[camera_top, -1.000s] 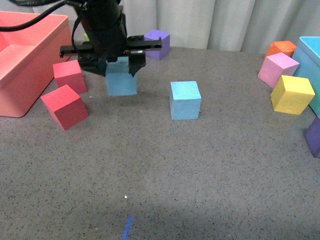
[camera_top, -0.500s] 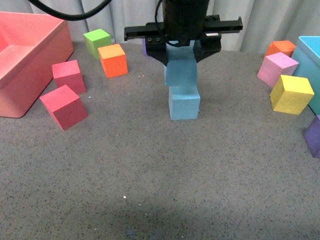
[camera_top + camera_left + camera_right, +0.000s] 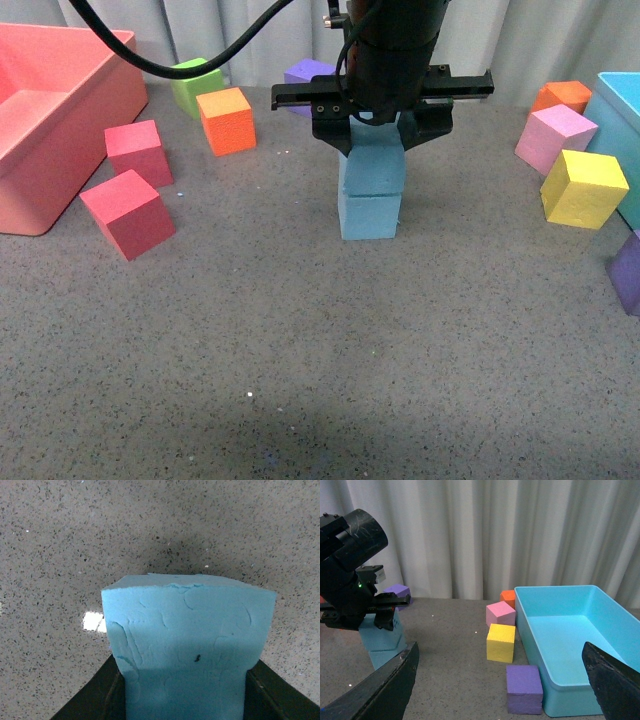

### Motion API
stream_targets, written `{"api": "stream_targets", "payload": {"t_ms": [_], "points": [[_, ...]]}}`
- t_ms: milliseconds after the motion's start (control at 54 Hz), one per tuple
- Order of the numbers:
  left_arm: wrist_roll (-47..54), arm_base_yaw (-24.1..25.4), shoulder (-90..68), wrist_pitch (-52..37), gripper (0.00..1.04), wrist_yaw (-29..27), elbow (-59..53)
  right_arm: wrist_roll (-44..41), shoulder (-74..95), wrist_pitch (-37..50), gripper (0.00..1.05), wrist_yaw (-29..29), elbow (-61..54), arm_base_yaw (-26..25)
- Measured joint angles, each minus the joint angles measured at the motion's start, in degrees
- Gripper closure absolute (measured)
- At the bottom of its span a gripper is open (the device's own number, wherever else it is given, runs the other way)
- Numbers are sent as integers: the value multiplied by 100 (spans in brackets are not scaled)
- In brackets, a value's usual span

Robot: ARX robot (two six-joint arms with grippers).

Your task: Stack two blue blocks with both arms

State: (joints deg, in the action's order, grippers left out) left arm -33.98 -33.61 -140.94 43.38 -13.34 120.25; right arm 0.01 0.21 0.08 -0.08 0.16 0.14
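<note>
In the front view one blue block [image 3: 373,168] sits slightly twisted on top of the other blue block [image 3: 369,216] at the table's middle. My left gripper [image 3: 378,140] is shut on the upper one, and the black left arm comes down from above. The left wrist view is filled by that held blue block [image 3: 187,640], with black fingers [image 3: 102,695] on both sides. The right wrist view shows the two stacked blocks [image 3: 381,635] under the left arm [image 3: 350,575]. My right gripper [image 3: 500,680] is open and empty, off to the right of the stack.
A red bin [image 3: 60,130] and two red cubes [image 3: 128,212] lie at the left. Orange [image 3: 227,120], green [image 3: 195,82] and purple [image 3: 310,72] cubes are behind. Pink [image 3: 555,138], yellow [image 3: 584,188], orange [image 3: 563,97] and purple [image 3: 628,272] cubes flank the turquoise bin [image 3: 622,120] at the right.
The left gripper carried its blue block from the left to above the second blue block, then lowered it until the two touch.
</note>
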Motion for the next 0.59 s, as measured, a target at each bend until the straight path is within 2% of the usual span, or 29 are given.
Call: {"api": "stream_targets", "payload": {"t_ms": [111, 148, 481, 593], "points": [[0, -4, 0, -48, 62, 4, -2, 0, 0, 0, 10, 0, 0, 0], [-9, -11, 0, -52, 59, 22, -2, 0, 0, 0, 10, 0, 0, 0], [83, 11, 133, -136, 5, 87, -120, 0, 0, 0, 10, 0, 0, 0], [83, 66, 487, -256, 7, 103, -431, 0, 0, 0, 10, 0, 0, 0]]}}
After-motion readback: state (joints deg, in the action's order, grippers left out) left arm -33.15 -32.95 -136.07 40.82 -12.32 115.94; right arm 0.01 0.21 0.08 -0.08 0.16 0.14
